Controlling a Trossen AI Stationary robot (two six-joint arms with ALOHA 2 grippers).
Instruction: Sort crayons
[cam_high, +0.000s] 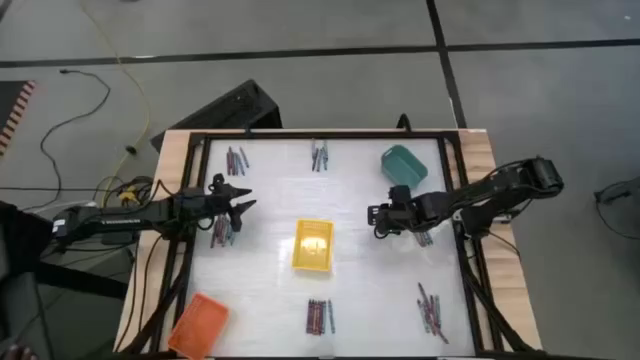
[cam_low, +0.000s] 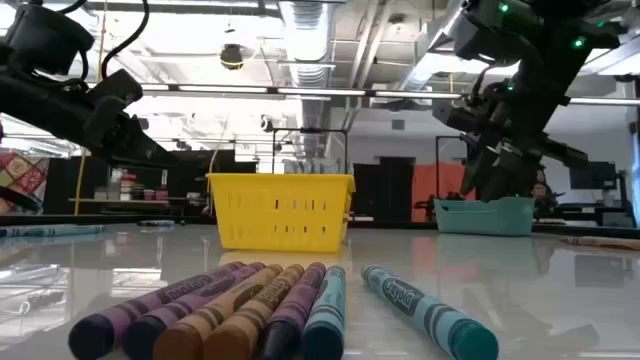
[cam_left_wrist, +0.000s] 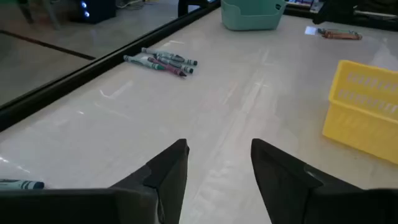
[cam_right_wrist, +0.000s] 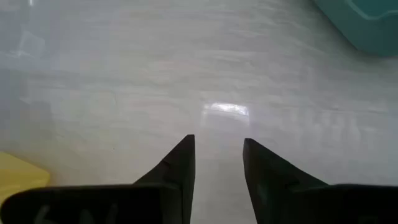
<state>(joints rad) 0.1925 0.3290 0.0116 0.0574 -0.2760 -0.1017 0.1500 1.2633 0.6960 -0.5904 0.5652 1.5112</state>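
Crayons lie on the white table in small piles: far left (cam_high: 237, 158), far middle (cam_high: 319, 155), left (cam_high: 222, 232), near middle (cam_high: 319, 315), near right (cam_high: 432, 310) and right (cam_high: 425, 238). My left gripper (cam_high: 246, 199) hovers open beside the left pile, pointing toward the table's right. It holds nothing (cam_left_wrist: 217, 165). My right gripper (cam_high: 376, 222) stands open between the yellow tray and the teal tray, over bare table (cam_right_wrist: 219, 158), with nothing between its fingers. The left wrist view shows the far-middle pile (cam_left_wrist: 163, 61).
A yellow tray (cam_high: 313, 245) stands in the table's middle, a teal tray (cam_high: 403, 165) at the far right and an orange tray (cam_high: 200, 322) at the near left corner. A black frame (cam_high: 320, 135) borders the table. Bare surface lies between the two grippers.
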